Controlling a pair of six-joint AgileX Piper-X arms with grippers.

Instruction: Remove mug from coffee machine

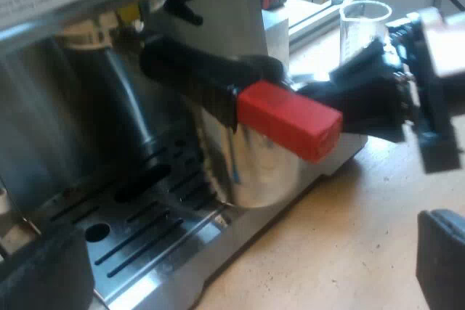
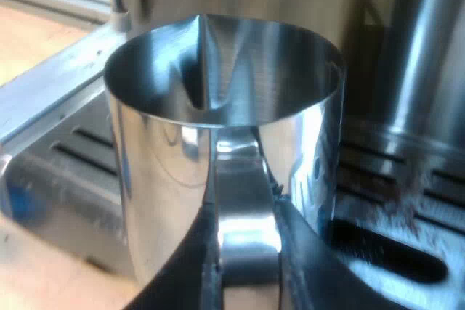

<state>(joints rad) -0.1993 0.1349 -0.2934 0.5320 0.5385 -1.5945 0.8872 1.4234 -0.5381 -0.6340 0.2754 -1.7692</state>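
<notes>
mug: steel mug (image 2: 218,128) with a pouring spout, upright on the slotted drip tray (image 2: 407,252) of the espresso machine (image 1: 73,107); looks empty inside
mug position: on the tray near its outer edge, under the holder's handle, just beside the machine's steel column
mug handle: flat steel strap (image 2: 243,237) facing the right wrist camera, running down the mug's wall
right hand: right hand (image 2: 243,274) clenched on the mug handle, one black finger (image 2: 182,266) on each side of the strap, both touching it
right hand, seen from left wrist view: dark body comes in from the worktop side and meets the mug beside the red end
holder: locked into the machine's front, dark handle (image 1: 196,70) sticking out over the mug, red end (image 1: 290,117) toward the worktop
left hand: left hand (image 1: 240,281) released, its two black fingers well apart, grasping nothing, low by the drip tray's outer edge, apart from the mug
drip tray: brown specks, probably grounds, on the slots near the column
measuring glass: clear measuring glass (image 1: 363,27) upright beyond the right arm, apart from the mug
worktop: pale wood worktop (image 1: 349,237) alongside the machine's base
</notes>
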